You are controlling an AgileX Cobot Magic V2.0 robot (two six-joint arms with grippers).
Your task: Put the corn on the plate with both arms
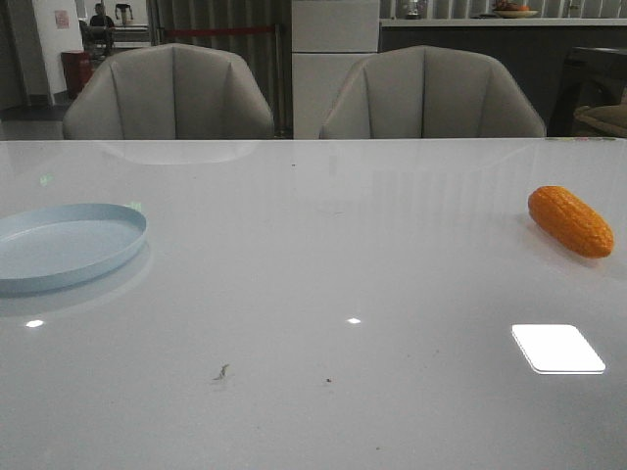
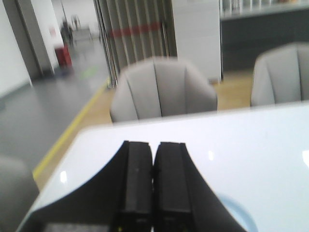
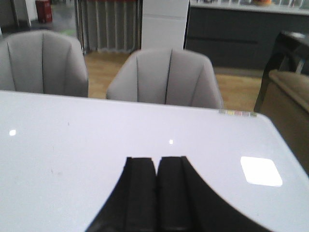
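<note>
Both pincers, left pincer (image 2: 153,193) and right pincer (image 3: 157,193), are pressed together and empty, so the right should spread before reaching the corn (image 1: 570,221) lying far right on the worktop (image 1: 323,294), well apart from the plate (image 1: 64,247) at far left.

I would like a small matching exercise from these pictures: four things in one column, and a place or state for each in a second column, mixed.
Things:
1. corn
2. plate
3. left gripper
4. chairs

Places or states:
A. behind the table's far edge
B. lying on the table, right side
C. fingers pressed together, holding nothing
D. empty, on the table's left side

Pairs: 1-B, 2-D, 3-C, 4-A
</note>
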